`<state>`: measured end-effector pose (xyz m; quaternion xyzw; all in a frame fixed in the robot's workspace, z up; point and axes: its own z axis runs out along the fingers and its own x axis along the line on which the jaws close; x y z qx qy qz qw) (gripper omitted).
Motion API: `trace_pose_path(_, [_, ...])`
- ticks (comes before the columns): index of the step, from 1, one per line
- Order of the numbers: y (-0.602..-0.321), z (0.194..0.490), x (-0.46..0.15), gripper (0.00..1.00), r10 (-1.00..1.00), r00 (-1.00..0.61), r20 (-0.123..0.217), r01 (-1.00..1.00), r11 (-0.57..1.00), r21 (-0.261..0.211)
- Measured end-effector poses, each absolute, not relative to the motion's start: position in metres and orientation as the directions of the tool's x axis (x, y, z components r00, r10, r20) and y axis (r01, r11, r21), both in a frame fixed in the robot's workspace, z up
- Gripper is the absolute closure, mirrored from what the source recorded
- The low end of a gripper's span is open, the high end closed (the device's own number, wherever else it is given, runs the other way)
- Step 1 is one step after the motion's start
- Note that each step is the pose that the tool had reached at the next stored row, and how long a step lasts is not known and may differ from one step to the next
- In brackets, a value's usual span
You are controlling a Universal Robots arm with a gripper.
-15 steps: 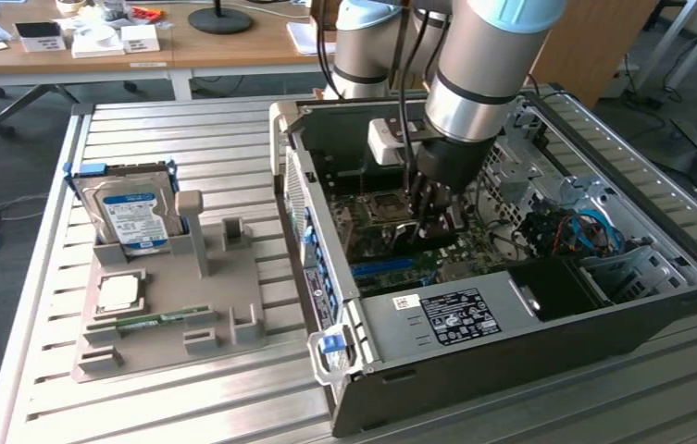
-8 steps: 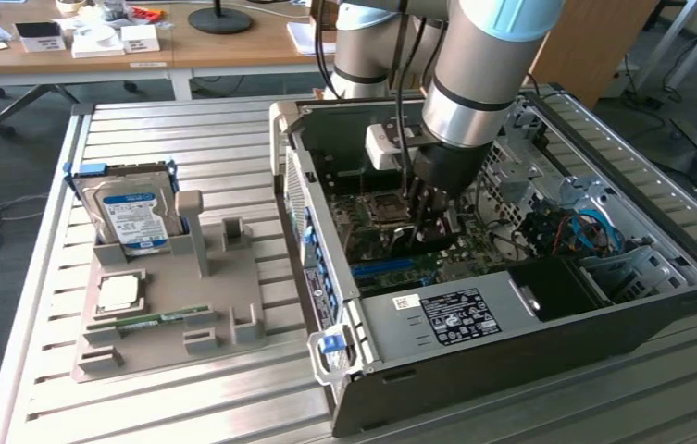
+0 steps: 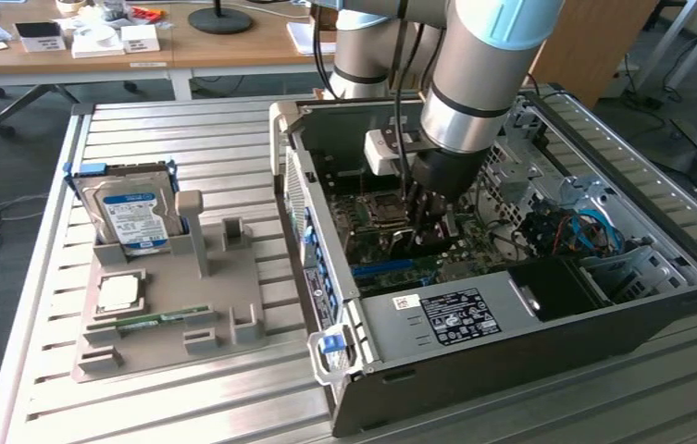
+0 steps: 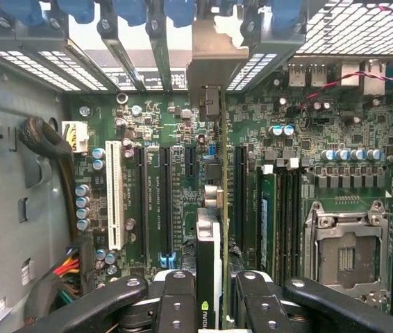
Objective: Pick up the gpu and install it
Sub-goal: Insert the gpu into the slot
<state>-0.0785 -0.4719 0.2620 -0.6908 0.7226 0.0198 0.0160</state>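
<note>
The black two-fingered claw (image 4: 209, 295), part closed, pinches the thin green circuit-board gpu (image 4: 214, 229) edge-on by its cooler: light, stiff, probably fragile, best held by its edges.

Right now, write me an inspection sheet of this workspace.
Surface: slatted metal table.
Job's things: gpu edge-on above the motherboard, its bracket at the rear slot openings; open computer case.
Clutter: grey fixture holding a hard drive, a processor and a memory stick.
End effector: shut on the gpu, inside the case.
Cables: coloured wire bundle by the board; blue cables in the case.
Surroundings: wooden desks behind.
</note>
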Motion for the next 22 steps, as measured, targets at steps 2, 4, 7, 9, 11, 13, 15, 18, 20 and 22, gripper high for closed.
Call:
trace_pose_path(2, [-0.4719,0.262,-0.0785,0.73,-0.998,-0.045,-0.05,-0.999,0.045,0.007])
trace_pose_path(4, [-0.4719,0.2619,-0.0788,0.73,-0.998,-0.045,-0.05,-0.999,0.045,0.007])
trace_pose_path(7, [-0.4718,0.2616,-0.0814,0.73,-0.998,-0.045,-0.051,-0.999,0.045,0.006])
trace_pose_path(9, [-0.4719,0.2611,-0.0822,0.73,-0.998,-0.045,-0.05,-0.999,0.045,0.007])
trace_pose_path(11, [-0.4719,0.2601,-0.083,0.73,-0.998,-0.045,-0.05,-0.999,0.045,0.007])
trace_pose_path(13, [-0.4718,0.259,-0.0843,0.73,-0.998,-0.045,-0.05,-0.999,0.045,0.007])
trace_pose_path(15, [-0.4714,0.2581,-0.0854,0.73,-0.998,-0.045,-0.05,-0.999,0.045,0.007])
trace_pose_path(18, [-0.4711,0.2572,-0.0862,0.73,-0.998,-0.045,-0.05,-0.999,0.045,0.007])
trace_pose_path(20, [-0.4705,0.2565,-0.0866,0.73,-0.998,-0.045,-0.05,-0.999,0.045,0.007])
trace_pose_path(22, [-0.4697,0.2561,-0.0869,0.73,-0.998,-0.045,-0.05,-0.999,0.045,0.007])
